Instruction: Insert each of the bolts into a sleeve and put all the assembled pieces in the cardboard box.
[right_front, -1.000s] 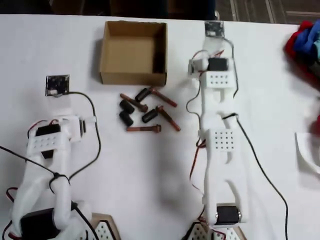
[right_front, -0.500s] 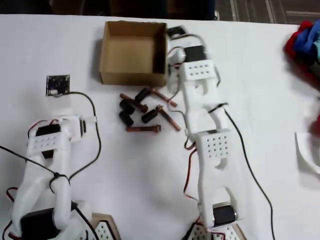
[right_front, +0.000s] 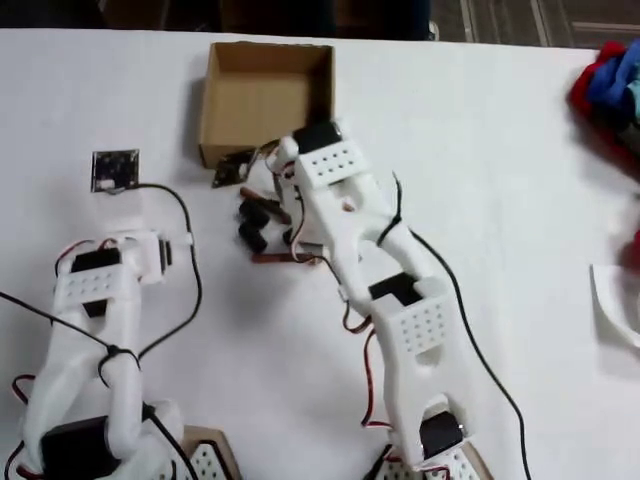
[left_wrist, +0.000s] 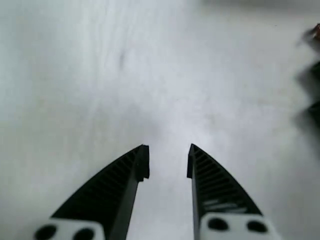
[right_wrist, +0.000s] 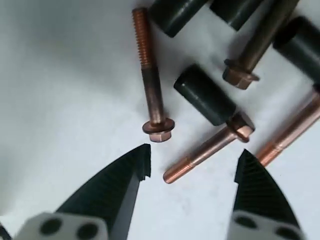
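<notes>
1. Right wrist view: the right gripper hangs over the pile with its ribbed black jaws spread wide, grasping nothing, and the threaded tip of a second bolt lies between them
2. Each bolt is copper-coloured, with a flanged hex head and a threaded end; each sleeve is a smooth black cylinder
3. One bolt lies alone; the second bolt's head touches the end of a sleeve, and I cannot tell whether it enters it
4. High view: the pile lies on the white table, just in front of the open brown cardboard box; the right arm stretches across and hides part of it
5. Left gripper: jaws slightly parted over the table, holding nothing
6. Red and blue cloth sits at the table's edge, well apart
</notes>
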